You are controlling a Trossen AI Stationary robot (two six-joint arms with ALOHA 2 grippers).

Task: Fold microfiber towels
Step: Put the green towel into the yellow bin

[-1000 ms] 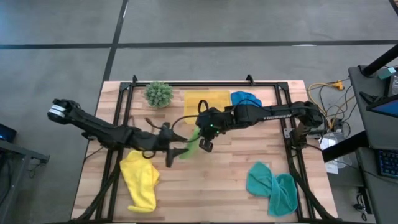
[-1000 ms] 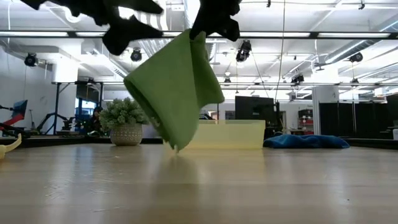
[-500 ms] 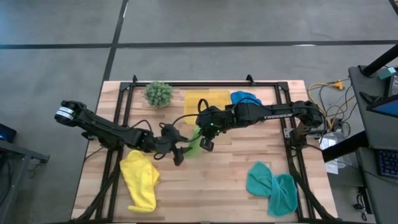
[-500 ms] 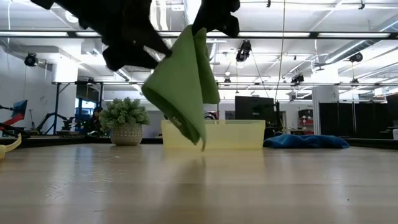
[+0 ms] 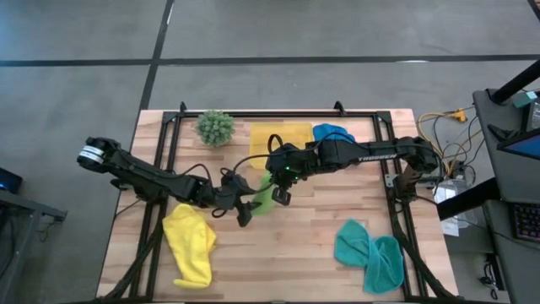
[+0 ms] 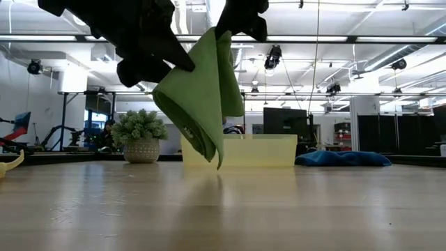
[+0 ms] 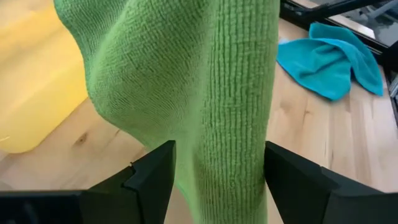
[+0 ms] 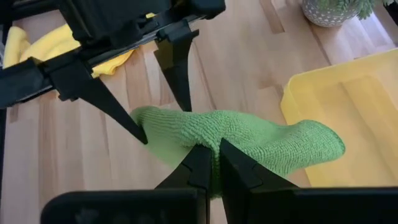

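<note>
4 towels total: 1 green (image 5: 264, 195) in air mid-table, pinched shut in right gripper (image 5: 281, 197); left gripper (image 5: 245, 210) spread wide, fingers (image 7: 152, 180) straddling its hanging fold, not clamped. 1 yellow towel (image 5: 191, 245) crumpled front-left, 1 teal towel (image 5: 371, 254) front-right, 1 blue towel (image 5: 333, 134) at back beside 1 yellow tray (image 5: 279, 139). 1 potted plant (image 5: 216, 127) back-left

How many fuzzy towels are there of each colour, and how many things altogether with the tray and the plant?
Yellow towel: 1
Lime green towel, hanging from the right pincer: 1
Teal towel: 1
Bright blue towel: 1
Yellow tray: 1
Spiky green plant: 1
Total: 6
</note>
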